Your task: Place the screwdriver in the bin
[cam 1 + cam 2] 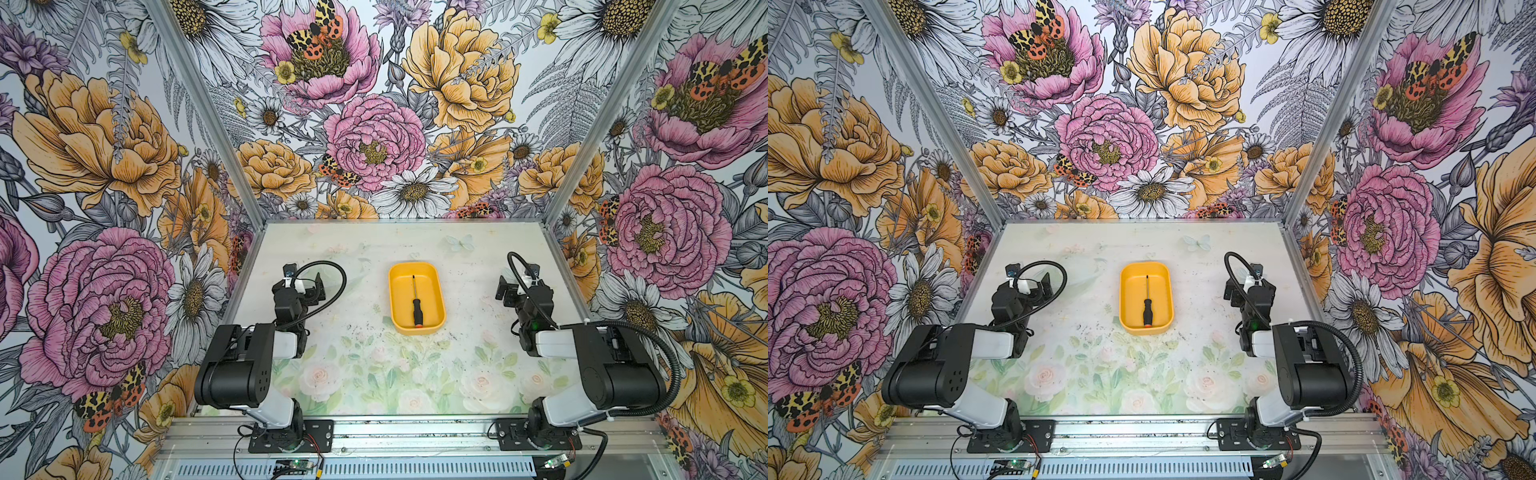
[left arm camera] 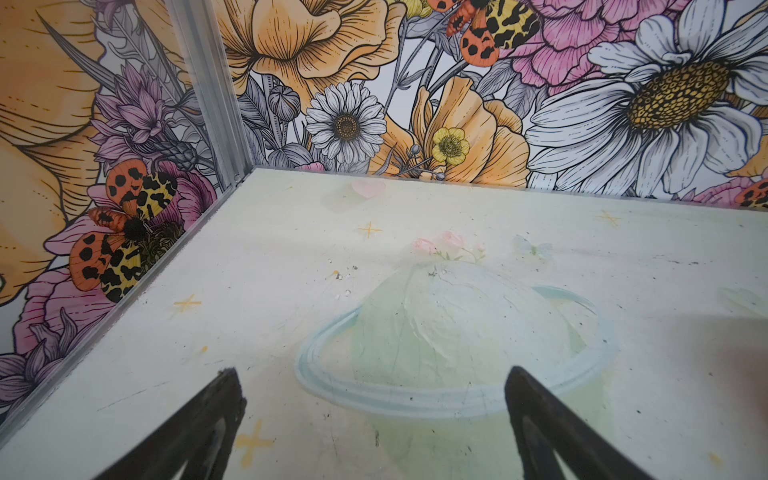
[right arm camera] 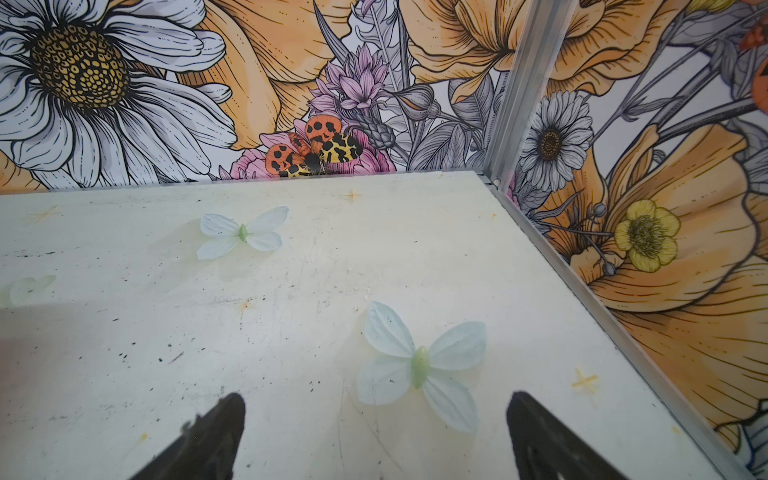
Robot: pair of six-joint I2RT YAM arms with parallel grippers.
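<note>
Nearest the camera, a silver aluminium rail (image 1: 415, 428) runs across the front edge and carries the black base plates of both arms. The two black-and-white arms are folded back on themselves, one at each side of the pale table (image 1: 353, 299), whose worn surface is printed with faint roses and leaves.

The left gripper (image 1: 311, 287) hangs over the left part of the table, well apart from the bin. In the left wrist view its two black fingertips stand wide apart (image 2: 372, 374) with only bare table and a printed pale ring between them; it holds nothing. The right gripper (image 1: 503, 291) hangs over the right part of the table, likewise well apart from the bin. In the right wrist view its jaws are spread wide (image 3: 375, 397) and empty, above a printed pale-blue butterfly (image 3: 419, 365).

Between the two grippers, slightly farther back, sits the shallow yellow-orange plastic bin (image 1: 392, 291), a rectangle with rounded corners. Inside it lies the slim screwdriver (image 1: 417, 309), flat on the smooth floor and along the bin's length. Its black handle with the orange-red end cap is at the near end, close to the near wall, and its thin dark shaft points toward the far end. Both top views show this (image 1: 1148, 309).

Beyond the bin, bare table reaches the back wall (image 1: 374, 145), covered in large printed pink, orange and white flowers.
</note>
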